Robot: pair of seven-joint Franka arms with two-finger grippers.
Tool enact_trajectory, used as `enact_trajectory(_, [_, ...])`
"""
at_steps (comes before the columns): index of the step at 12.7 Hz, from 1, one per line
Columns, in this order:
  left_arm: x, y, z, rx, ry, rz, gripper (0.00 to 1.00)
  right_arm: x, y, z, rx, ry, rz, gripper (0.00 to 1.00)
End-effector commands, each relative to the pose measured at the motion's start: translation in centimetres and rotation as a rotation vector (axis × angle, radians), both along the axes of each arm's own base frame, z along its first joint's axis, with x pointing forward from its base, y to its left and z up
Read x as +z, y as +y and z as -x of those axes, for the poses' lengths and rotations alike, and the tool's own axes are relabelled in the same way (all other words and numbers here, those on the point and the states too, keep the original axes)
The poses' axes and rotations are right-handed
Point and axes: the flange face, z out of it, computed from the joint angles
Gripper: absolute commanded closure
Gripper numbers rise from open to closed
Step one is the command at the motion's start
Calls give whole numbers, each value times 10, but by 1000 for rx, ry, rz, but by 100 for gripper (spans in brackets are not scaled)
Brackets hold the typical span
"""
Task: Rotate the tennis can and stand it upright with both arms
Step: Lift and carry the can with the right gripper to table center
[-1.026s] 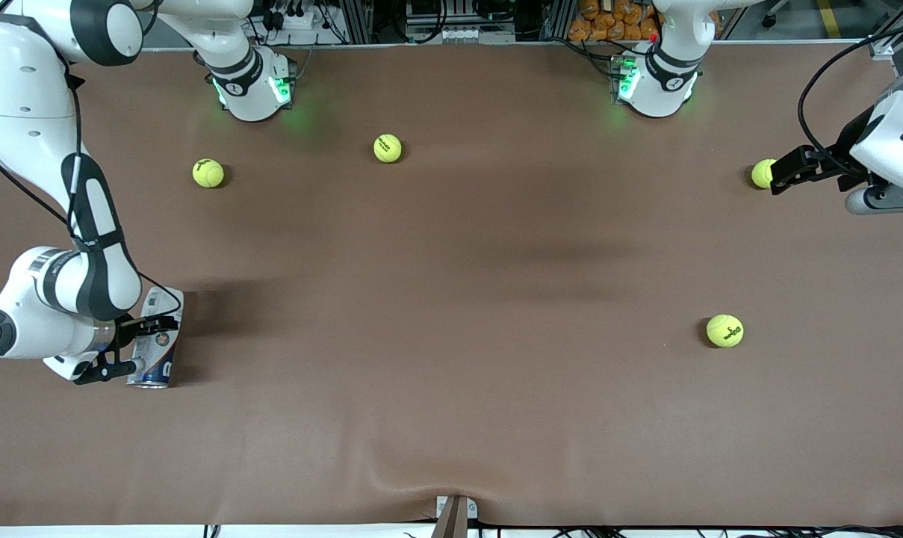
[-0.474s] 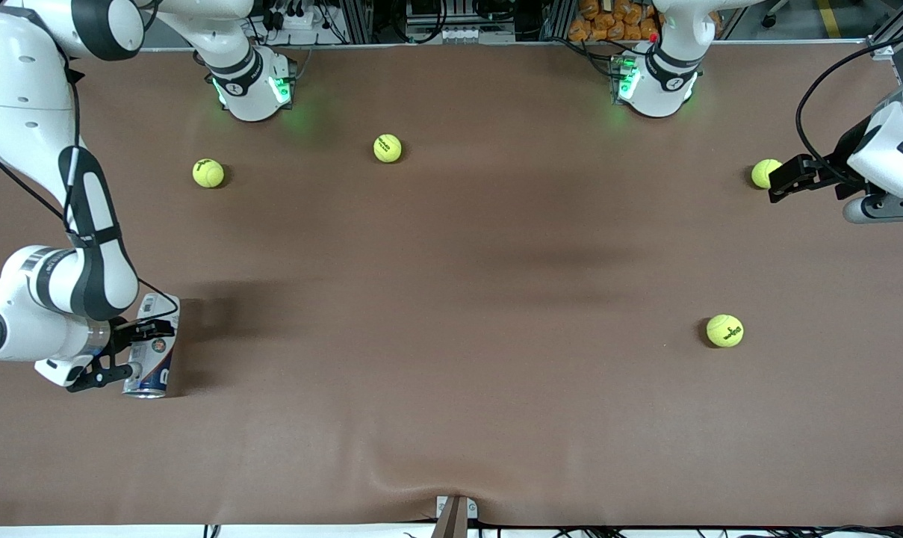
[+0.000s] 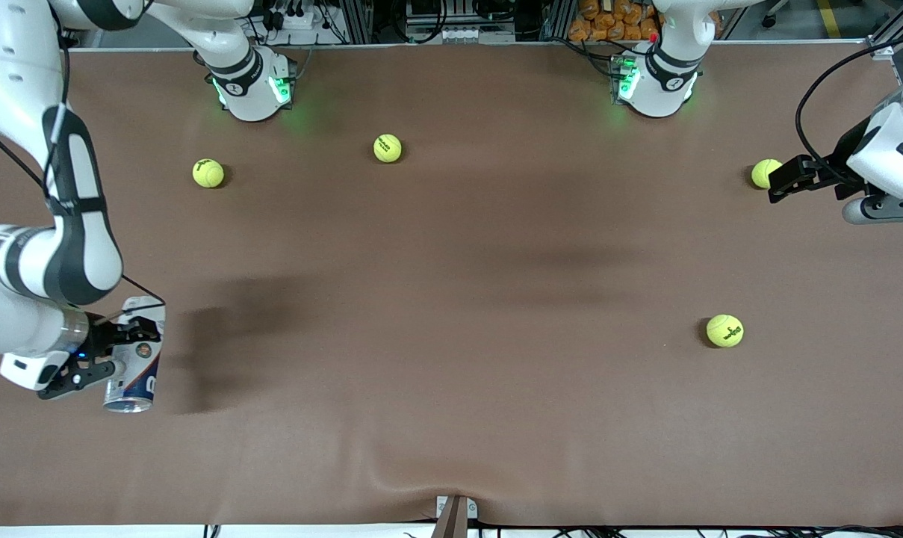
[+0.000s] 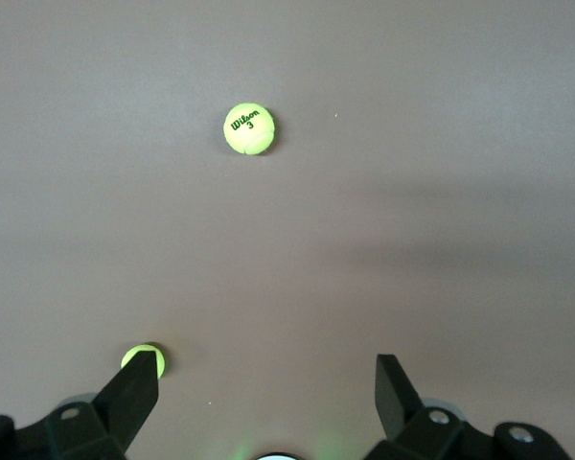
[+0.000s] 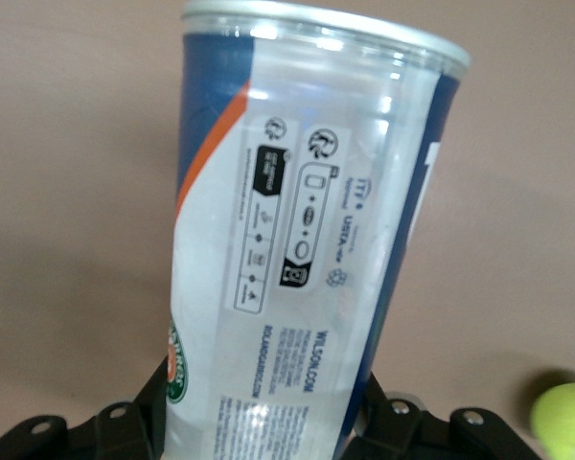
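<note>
The tennis can (image 3: 139, 357), clear and white with a navy and red label, is held lengthwise well above the table at the right arm's end, with its silver rim (image 3: 128, 406) pointing at the front camera. My right gripper (image 3: 101, 353) is shut across the can's middle. In the right wrist view the can (image 5: 307, 230) fills the picture and the right gripper (image 5: 259, 417) has a finger on each side of it. My left gripper (image 3: 774, 179) waits open over the left arm's end of the table, beside a tennis ball (image 3: 762, 172). Nothing lies between the left gripper's (image 4: 264, 383) fingers.
Several yellow-green tennis balls lie on the brown mat: one (image 3: 208, 172) and another (image 3: 388, 148) close to the right arm's base, and one (image 3: 724, 330) nearer to the front camera toward the left arm's end. The mat's front edge has a wrinkle (image 3: 391, 478).
The right arm has lifted the can off the mat and carried it toward the table's end and the front camera; its shadow has drawn apart from it. The left gripper barely moved.
</note>
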Motion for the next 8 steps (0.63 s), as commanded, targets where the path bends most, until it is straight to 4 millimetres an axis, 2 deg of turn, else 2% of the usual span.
enact_trajectory(1, [-1, 2, 2, 1, -6, 11, 0, 52, -9, 1, 71, -15, 2, 27])
enact_trajectory(3, [-1, 2, 2, -1, -4, 11, 0, 68, 6, -5, 109, -34, -15, 26])
enact_trajectory(4, [-1, 2, 2, -1, -6, 11, 0, 73, 29, -8, 142, -44, -27, 26])
enact_trajectory(7, [-2, 1, 2, -2, -4, 11, 0, 107, 115, -19, 262, -124, -84, 27])
enact_trajectory(8, [-2, 2, 2, -1, -4, 11, 0, 110, 150, -18, 313, -133, -94, 27])
